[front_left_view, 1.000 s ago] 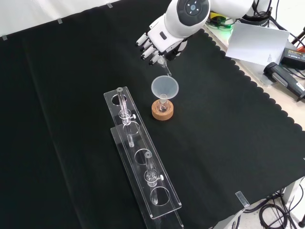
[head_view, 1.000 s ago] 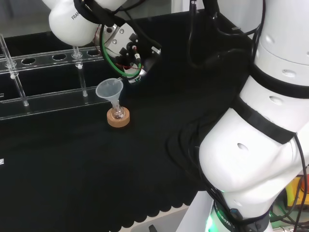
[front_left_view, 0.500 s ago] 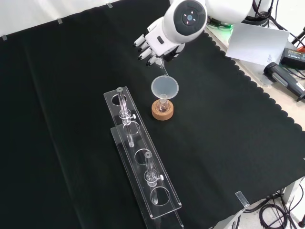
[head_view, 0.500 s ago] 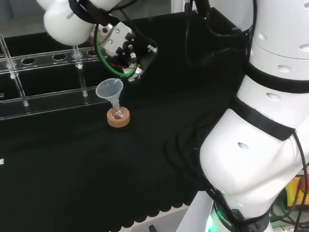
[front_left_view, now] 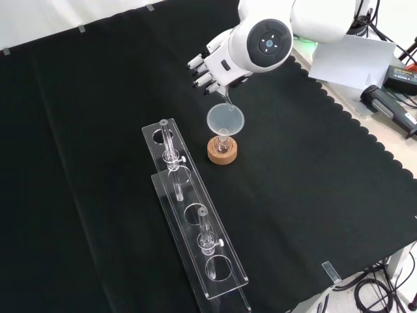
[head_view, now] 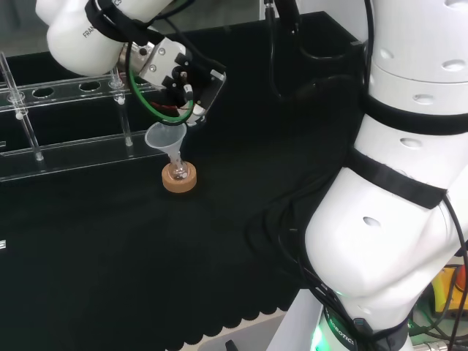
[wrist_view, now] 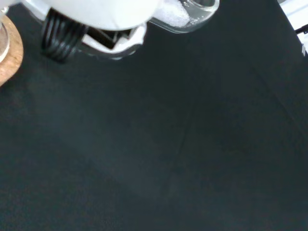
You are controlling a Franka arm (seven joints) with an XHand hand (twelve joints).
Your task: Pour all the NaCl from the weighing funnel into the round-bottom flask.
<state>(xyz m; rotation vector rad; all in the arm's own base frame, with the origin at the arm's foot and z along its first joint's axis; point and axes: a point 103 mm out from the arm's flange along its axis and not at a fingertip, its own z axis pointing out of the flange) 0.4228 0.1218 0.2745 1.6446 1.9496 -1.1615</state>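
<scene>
- Clear glass weighing funnel (front_left_view: 226,99): light, slick, fragile I'd judge; best taken at its wide end.
- My hand (front_left_view: 210,68) has fingers curled round it.
- Spout at 12 o'clock over funnel (front_left_view: 225,120) on round-bottom flask (front_left_view: 222,146), cork ring (front_left_view: 222,154).
- White NaCl (wrist_view: 174,15) still inside.

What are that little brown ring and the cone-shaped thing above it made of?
The ring looks like cork: matt tan, faintly speckled. It is a stand for the small flask. The funnel seems to be plastic, milky but translucent, since the black cloth shows through it.
</scene>
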